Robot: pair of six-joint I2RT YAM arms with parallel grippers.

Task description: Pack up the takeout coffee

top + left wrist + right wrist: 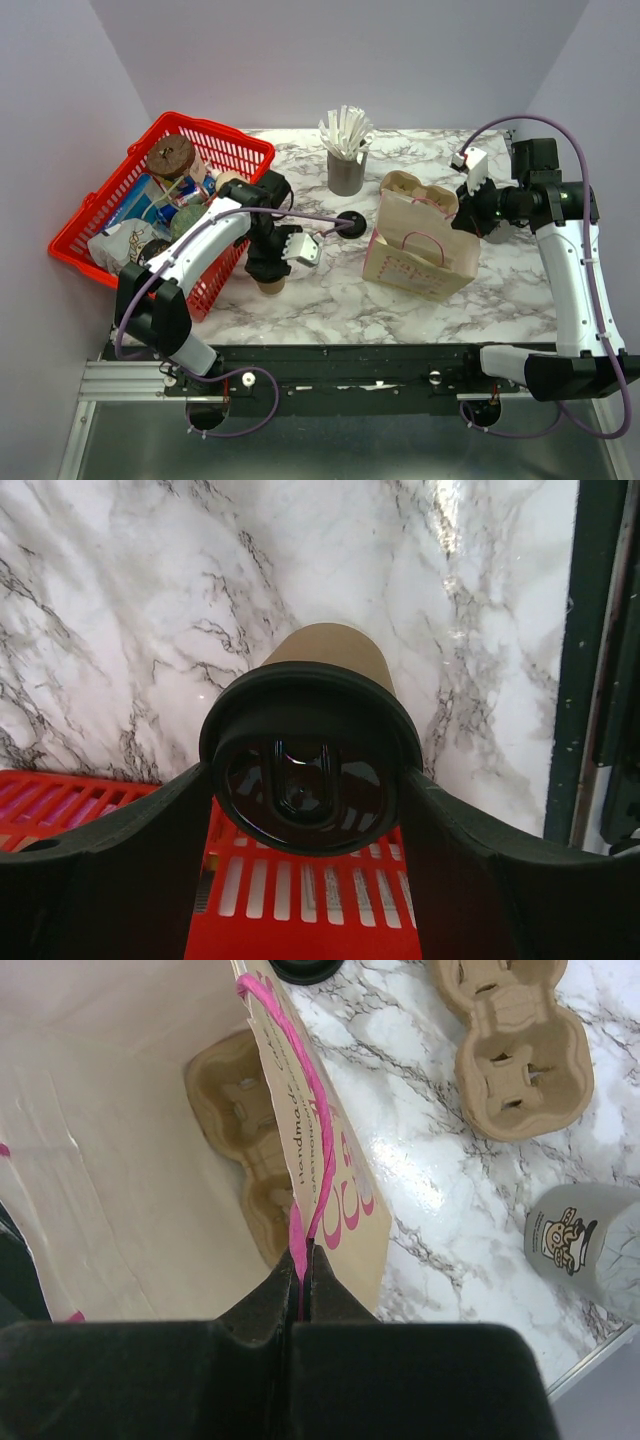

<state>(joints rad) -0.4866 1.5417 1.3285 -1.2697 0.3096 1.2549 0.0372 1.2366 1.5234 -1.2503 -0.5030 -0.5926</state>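
Left wrist view, nearest first: the left gripper has its two dark fingers spread wide. Each seems to press one side of the black lid, so the jaws look clamped on it. The lid caps the tan takeout coffee cup, whose body runs away from the camera toward the marble table. The takeout coffee therefore sits squarely between the fingers. I cannot tell whether its base rests on the marble or hangs just above it. The red basket shows just beside the cup. Gripping at the stiff lid, not the soft paper wall, probably guards against crushing.

Right wrist view: the right gripper is pinched together on the pink handle of the paper bag. It looks to be holding the bag's mouth open to receive the cup. A moulded-pulp carrier lies at the bottom of the bag, likely the seat for the coffee.

Top external view: the cup is near the table's front left. The bag is well apart from it, to its right. A second round black lid lies on the marble between them. Farther back, another carrier lies behind the bag. A grey cup of white sticks stands farthest.
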